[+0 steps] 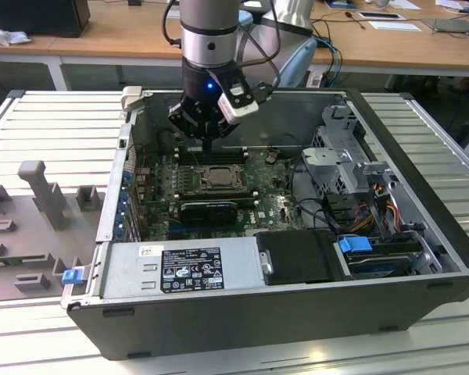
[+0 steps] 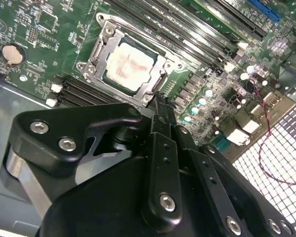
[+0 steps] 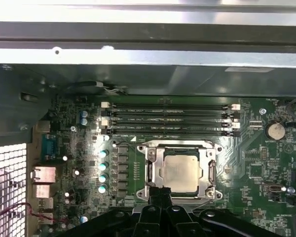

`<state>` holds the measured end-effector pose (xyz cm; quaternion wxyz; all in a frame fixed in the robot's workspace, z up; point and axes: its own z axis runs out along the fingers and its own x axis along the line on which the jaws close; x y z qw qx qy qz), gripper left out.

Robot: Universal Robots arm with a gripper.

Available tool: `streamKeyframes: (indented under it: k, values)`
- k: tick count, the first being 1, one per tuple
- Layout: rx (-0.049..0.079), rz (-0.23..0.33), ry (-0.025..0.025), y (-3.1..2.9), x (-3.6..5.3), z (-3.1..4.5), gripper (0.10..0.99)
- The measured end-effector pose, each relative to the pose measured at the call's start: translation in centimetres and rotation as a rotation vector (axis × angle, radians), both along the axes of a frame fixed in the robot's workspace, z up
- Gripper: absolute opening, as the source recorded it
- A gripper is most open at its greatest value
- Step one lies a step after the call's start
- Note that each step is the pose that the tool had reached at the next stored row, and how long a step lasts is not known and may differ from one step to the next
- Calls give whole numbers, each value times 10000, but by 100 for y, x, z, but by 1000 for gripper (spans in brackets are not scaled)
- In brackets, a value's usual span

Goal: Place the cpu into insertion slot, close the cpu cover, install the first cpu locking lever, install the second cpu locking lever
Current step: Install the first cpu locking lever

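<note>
The cpu [image 3: 181, 173] is sitting in the insertion slot [image 3: 218, 193] under the lowered cpu cover [image 3: 154, 168]. The end effector [image 3: 158, 191], pressed together, is hovering beside it, with the levers apparently pending.

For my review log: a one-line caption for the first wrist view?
The gripper hangs beside the cpu cover, which frames the seated cpu.

Arm [image 1: 209, 35] vertical, wrist [image 1: 211, 84] facing straight down; gripper [image 1: 207, 147] fingers drawn together into one narrow tip.

- The exterior view looks down from high and well back into the open computer case [image 1: 422, 258].
- Both wrist views look from close above the motherboard [image 3: 259, 170] and share the cpu [image 3: 181, 172] [image 2: 129, 66].
</note>
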<state>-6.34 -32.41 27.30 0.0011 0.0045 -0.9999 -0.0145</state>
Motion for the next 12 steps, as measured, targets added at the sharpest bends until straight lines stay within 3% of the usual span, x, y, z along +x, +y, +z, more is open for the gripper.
streamKeyframes:
  k: [12]
  values:
    - [97,-1,-75,28,-401,-67,106]
